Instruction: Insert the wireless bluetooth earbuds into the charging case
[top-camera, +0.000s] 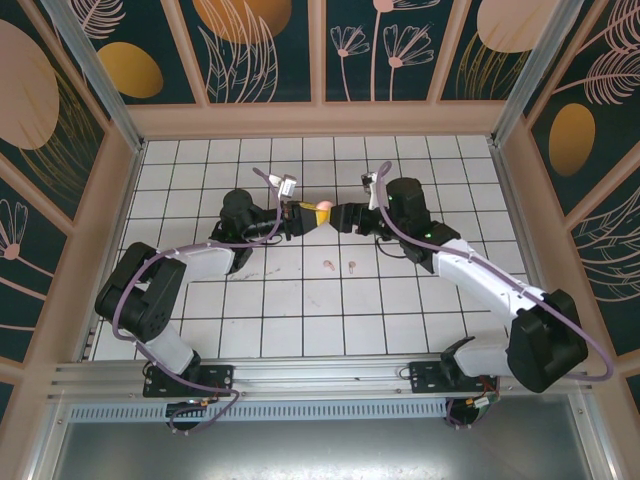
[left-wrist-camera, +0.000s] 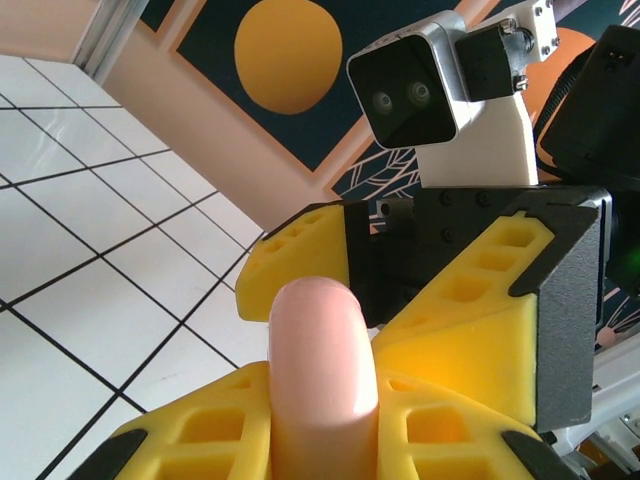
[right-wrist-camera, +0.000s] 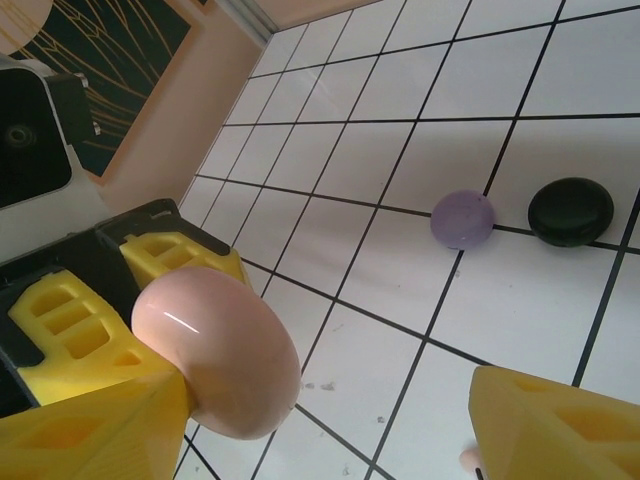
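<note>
While the pale pink charging case (right-wrist-camera: 215, 350) hangs clear above the counter (top-camera: 300, 320), shut and smooth as a pebble, I see it pinched in the left gripper (top-camera: 310, 214), whose jaws press on its two broad faces. From the left wrist it stands edge-on between that gripper's yellow pads (left-wrist-camera: 450, 430). The right gripper (top-camera: 345, 217) faces it head-on at the middle of the tiled counter, jaws spread wide. In the right wrist view, one of its yellow fingers (right-wrist-camera: 90, 430) sits right against the case (whether it truly touches I cannot tell from here), and the other finger is well apart on the far side. Two pale pink earbuds (top-camera: 330, 265) lie on the white tiles on the near side of the grippers, just beside each other and apart from the case. Farther out, my right wrist camera shows a lilac case (right-wrist-camera: 463, 219) and a black case (right-wrist-camera: 570, 211), both shut, lying near each other without touching, the lilac one resting across a dark grout line (right-wrist-camera: 380, 205).
</note>
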